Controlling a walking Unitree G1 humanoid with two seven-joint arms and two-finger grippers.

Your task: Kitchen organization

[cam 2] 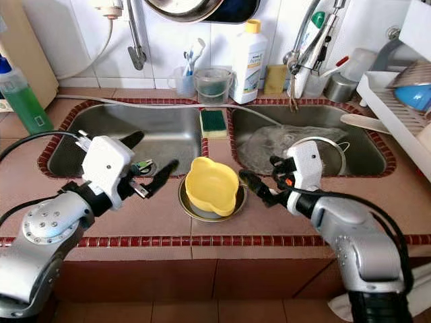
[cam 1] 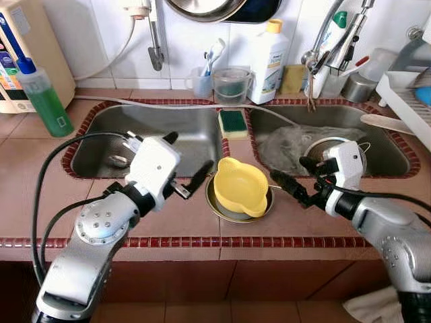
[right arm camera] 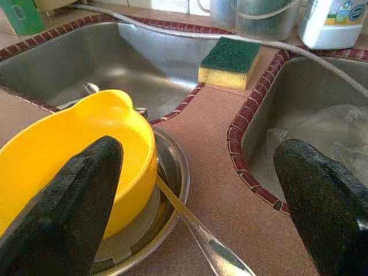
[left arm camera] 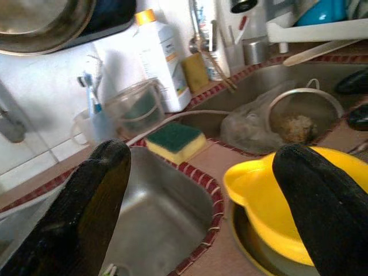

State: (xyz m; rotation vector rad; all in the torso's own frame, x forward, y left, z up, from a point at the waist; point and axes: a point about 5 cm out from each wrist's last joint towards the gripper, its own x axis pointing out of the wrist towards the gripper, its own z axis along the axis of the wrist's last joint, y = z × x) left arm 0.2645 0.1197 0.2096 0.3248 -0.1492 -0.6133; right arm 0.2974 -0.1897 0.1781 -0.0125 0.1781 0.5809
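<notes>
Both pairs of fingers stand wide apart with nothing between them. The left gripper [cam 1: 185, 165] hovers at centre left of the frame, over the near edge of the left sink [cam 1: 121, 141], one finger [left arm camera: 92, 201] above the basin and the other toward the yellow bowl [cam 1: 240, 186]. The right gripper [cam 1: 296, 178] hovers at centre right, just beside that bowl, near the right sink [cam 1: 390, 145]. The bowl sits tilted in a metal dish [cam 1: 214, 204] on the tabletop [cam 1: 168, 222], at frame centre between the grippers; a spoon handle [right arm camera: 198, 233] sticks out from the dish. A sponge [cam 1: 232, 123] lies on the divider between the sinks, above the bowl. A green bottle [cam 1: 44, 97] stands at upper left.
</notes>
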